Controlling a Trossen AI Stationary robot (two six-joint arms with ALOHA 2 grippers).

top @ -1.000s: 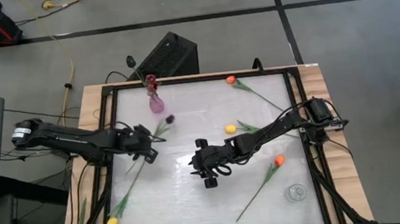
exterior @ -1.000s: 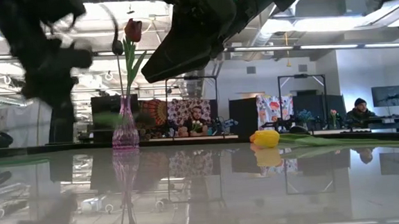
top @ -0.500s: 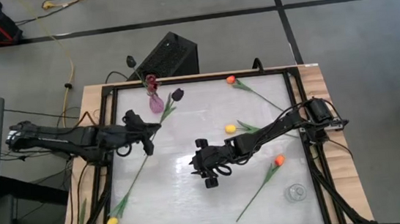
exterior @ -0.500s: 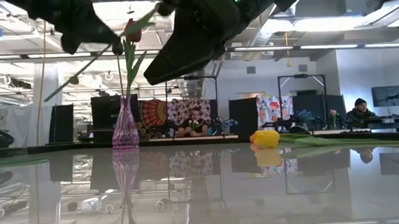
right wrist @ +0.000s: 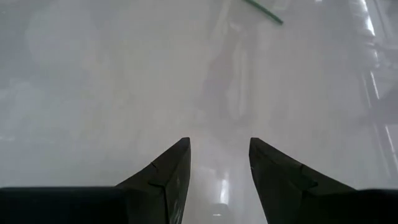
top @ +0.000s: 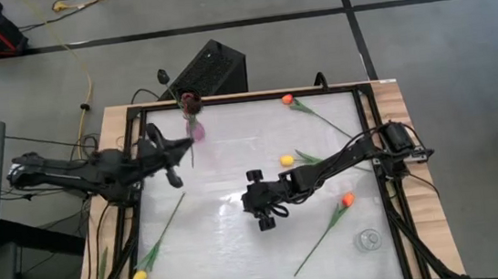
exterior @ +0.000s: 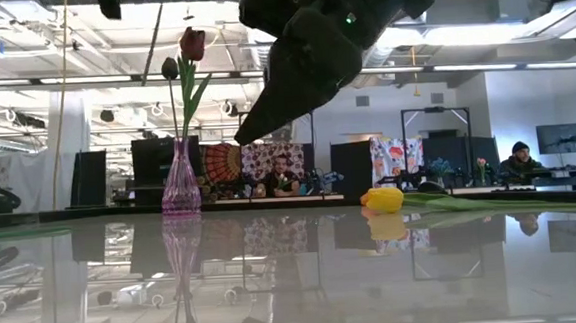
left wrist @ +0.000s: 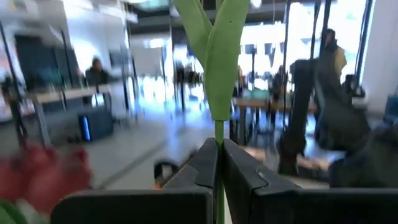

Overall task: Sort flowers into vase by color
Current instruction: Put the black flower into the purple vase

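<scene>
My left gripper is shut on a dark-headed tulip, just in front of the pink vase at the table's far left. That vase holds a red tulip and a dark one. The held tulip's leaves rise above the fingers. Its stem hangs down near the vase in the low view. My right gripper is open and empty above the table's middle. My left gripper pinches the tulip's thin green stem between its two fingers, just below the leaves. The fingers come level from the table's left and lie across the stem. The tulip is lifted clear of the table and stands steeply, one end hanging below the fingers.
A yellow tulip lies mid-table, an orange one at the far right, an orange-red one at the near right and a yellow one at the near left. A clear glass vessel stands near the right corner.
My left gripper has gone toward the far edge and the pink vase, rising and turning, still shut on the dark tulip. The tulip has swung from slanting across the table to standing steeply next to the vase.
</scene>
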